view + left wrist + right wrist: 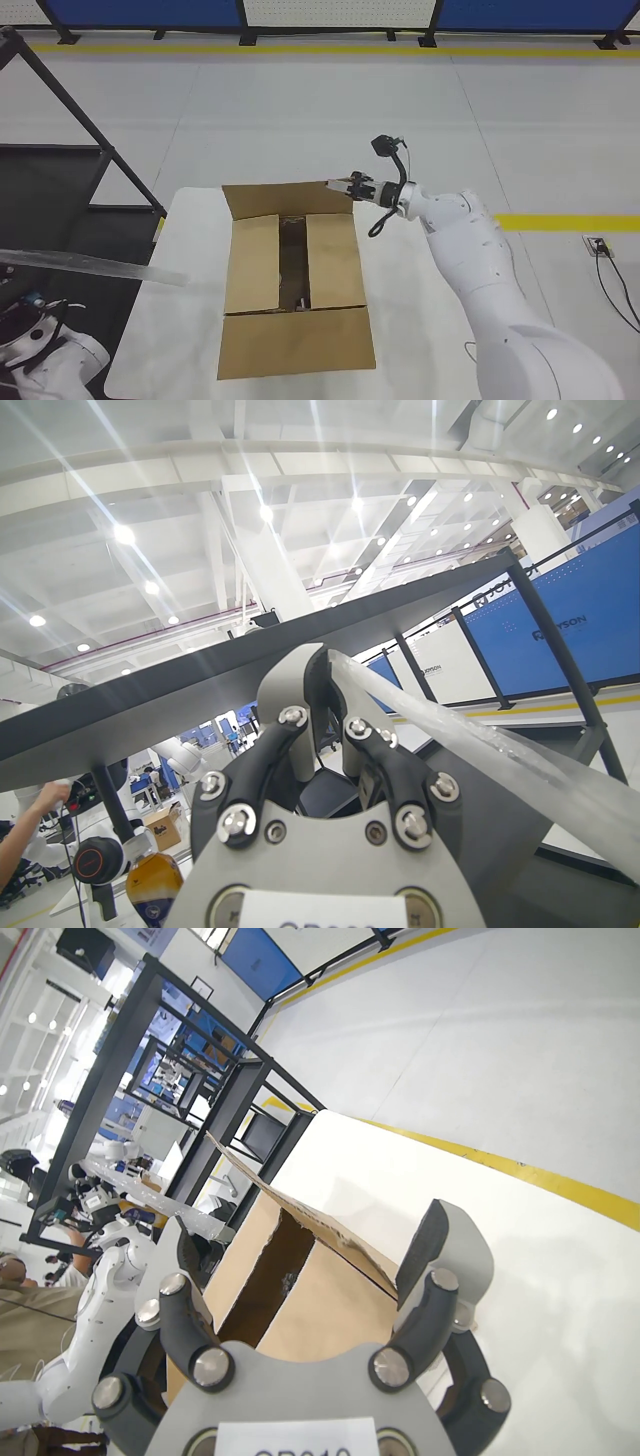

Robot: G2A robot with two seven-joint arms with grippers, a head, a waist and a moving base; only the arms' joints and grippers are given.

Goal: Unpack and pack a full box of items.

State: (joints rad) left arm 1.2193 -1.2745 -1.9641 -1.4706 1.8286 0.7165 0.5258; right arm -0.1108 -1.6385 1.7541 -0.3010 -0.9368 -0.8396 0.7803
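The box (pixel 250 265) sits mid-table (pixel 190 300); the right gripper (pixel 305 1243) gapes wide and empty at its raised far flap, which an off-centre pinch could tear, while the left gripper (pixel 327 670) clamps a clear strip (pixel 475 735).

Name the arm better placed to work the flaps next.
Right, probably: right tool sits open at the far flap of the cardboard box; left tool is shut on a clear plastic strip.
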